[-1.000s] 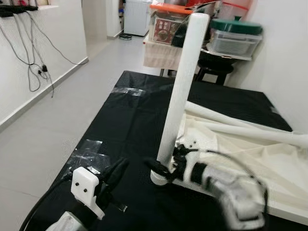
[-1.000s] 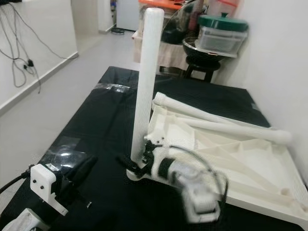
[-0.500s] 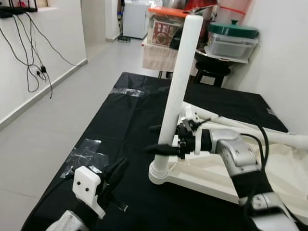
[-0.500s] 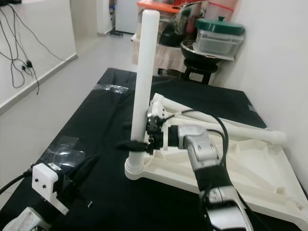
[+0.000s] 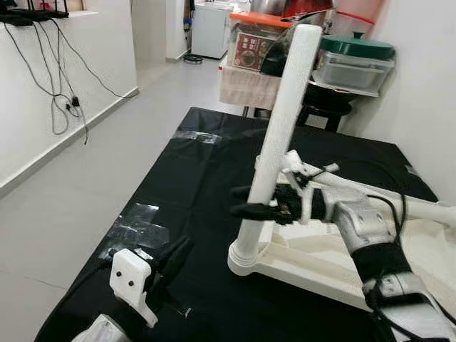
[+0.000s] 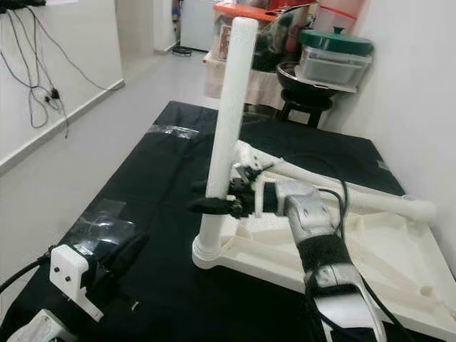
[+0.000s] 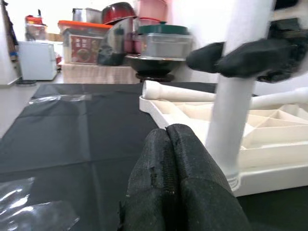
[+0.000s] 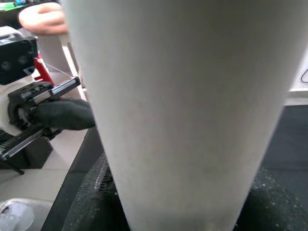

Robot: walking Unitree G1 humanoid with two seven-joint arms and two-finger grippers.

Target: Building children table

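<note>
A white table top (image 5: pixel 442 263) lies upside down on the right part of a black sheet (image 5: pixel 185 185) that covers a table. At its near left corner a white table leg (image 5: pixel 274 149) stands upright in its socket, leaning slightly to the right at the top. Another white leg (image 6: pixel 342 189) lies flat across the far side of the table top.

The right gripper (image 5: pixel 246 201) reaches in from the right and grips the upright leg about a third of the way up, one black finger on each side of the tube. In the right wrist view the leg (image 8: pixel 183 110) stands right in front of the camera, with the black fingers (image 8: pixel 96 211) pressed against its sides.

The left gripper (image 5: pixel 174 253) hovers at the near left, well above the black sheet and well apart from the leg. In the left wrist view its two black fingers (image 7: pixel 178 183) lie pressed together, closed on nothing.

Patches of clear tape (image 5: pixel 135 224) shine on the sheet near the left gripper. Far behind, a table holds plastic boxes (image 5: pixel 353 60), and cables (image 5: pixel 60 92) hang on the left wall.
</note>
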